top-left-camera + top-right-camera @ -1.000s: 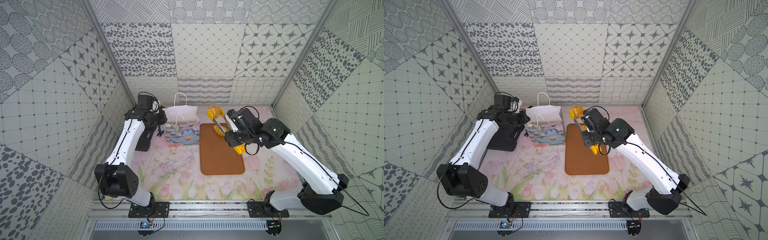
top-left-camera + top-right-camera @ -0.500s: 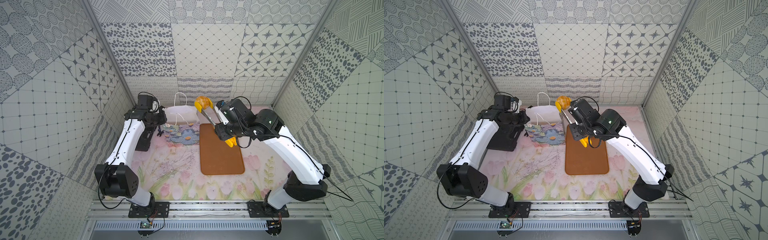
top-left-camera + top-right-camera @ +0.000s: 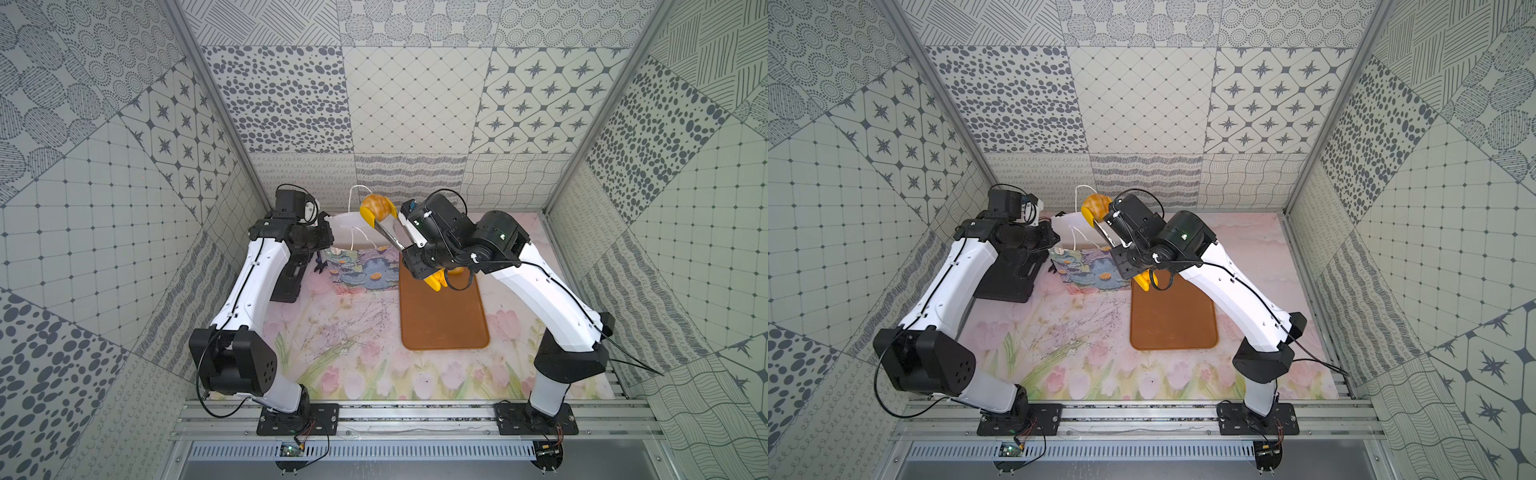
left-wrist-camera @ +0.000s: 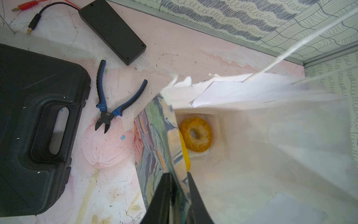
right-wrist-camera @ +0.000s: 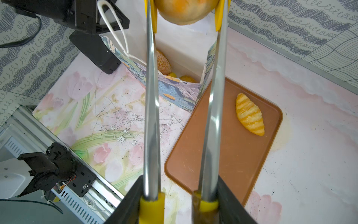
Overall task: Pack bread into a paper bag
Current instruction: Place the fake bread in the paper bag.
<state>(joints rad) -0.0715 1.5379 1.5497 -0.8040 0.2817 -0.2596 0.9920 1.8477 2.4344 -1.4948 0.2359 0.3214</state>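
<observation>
The paper bag [image 3: 365,270] stands at the far side of the desk [image 3: 353,340], just left of the brown tray [image 5: 222,155]. Its printed left side wall is pinched at the rim by the left hand [image 4: 177,180], one finger inside and one outside. This grip appears meant to steady the bag and hold its mouth spread so that bread can be dropped in without the paper folding over. The left arm is stretched from the near left to the bag's left end, with the hand pointed downward at the rim.

The yellow-tipped tongs [image 5: 152,116] are gripped at their handle end by the right hand [image 5: 180,194], whose fingers are closed around both blades and press them together. A round bun [image 5: 184,11] is clamped between the tong tips and raised above the bag's mouth, apart from the paper. The tongs seem to be used for reach, so the bulky wrist need not enter the narrow opening. The right arm is bent across the tray toward the far left, with the tongs angled up and away.

Inside the bag a bagel [image 4: 196,136] and an oval bun [image 5: 163,62] can be seen on the bottom. One striped loaf [image 5: 249,116] lies at the far end of the tray, not yet packed.
</observation>
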